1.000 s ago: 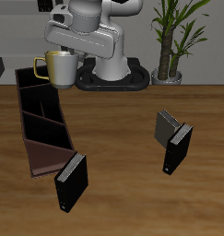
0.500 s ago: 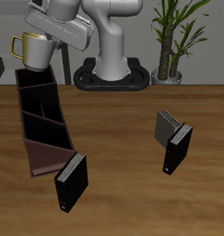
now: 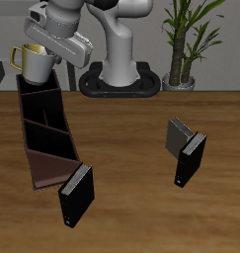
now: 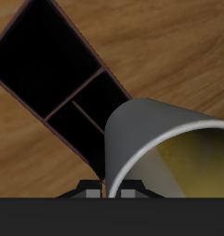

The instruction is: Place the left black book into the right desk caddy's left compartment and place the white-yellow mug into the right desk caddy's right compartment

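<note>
**Mug held above the caddy's far end**

While the gripper point(image 3: 40, 49) hangs over the table's back, it is clamped on the white-yellow mug point(image 3: 33, 61), upright, directly above the far end of the desk caddy point(image 3: 44, 128) on the left. The caddy's long axis runs back to front; a black book point(image 3: 76, 194) stands at its near end (outside it).

Wrist view: mug point(image 4: 164, 147) fills the foreground, caddy point(image 4: 63, 78) below it, visible sections empty. Fingertips mostly hidden.
</note>
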Controlling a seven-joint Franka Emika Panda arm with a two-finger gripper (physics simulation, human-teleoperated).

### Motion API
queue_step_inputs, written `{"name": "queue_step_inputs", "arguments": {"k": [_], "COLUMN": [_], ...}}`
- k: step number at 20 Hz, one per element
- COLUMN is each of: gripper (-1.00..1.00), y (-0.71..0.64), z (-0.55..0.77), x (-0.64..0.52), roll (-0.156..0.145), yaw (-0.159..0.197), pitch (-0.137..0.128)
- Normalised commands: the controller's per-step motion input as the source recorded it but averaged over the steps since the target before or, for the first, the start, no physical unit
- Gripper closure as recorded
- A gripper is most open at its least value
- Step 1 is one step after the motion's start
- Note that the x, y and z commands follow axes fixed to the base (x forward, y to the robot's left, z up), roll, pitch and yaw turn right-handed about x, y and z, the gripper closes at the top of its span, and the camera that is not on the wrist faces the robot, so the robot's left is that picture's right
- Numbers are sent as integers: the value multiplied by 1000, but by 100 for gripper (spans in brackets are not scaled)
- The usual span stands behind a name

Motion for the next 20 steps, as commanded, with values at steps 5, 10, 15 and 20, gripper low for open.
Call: {"name": "queue_step_inputs", "arguments": {"k": [5, 10, 15, 20], "gripper": [100, 100, 100, 100], "y": [-109, -309, -311, -253], "z": [-202, -120, 121, -137], "x": [-289, -305, -350, -416], "roll": [9, -1, 6, -10], "yaw": [-79, -74, -60, -77], "pitch": [1, 1, -40, -21]}}
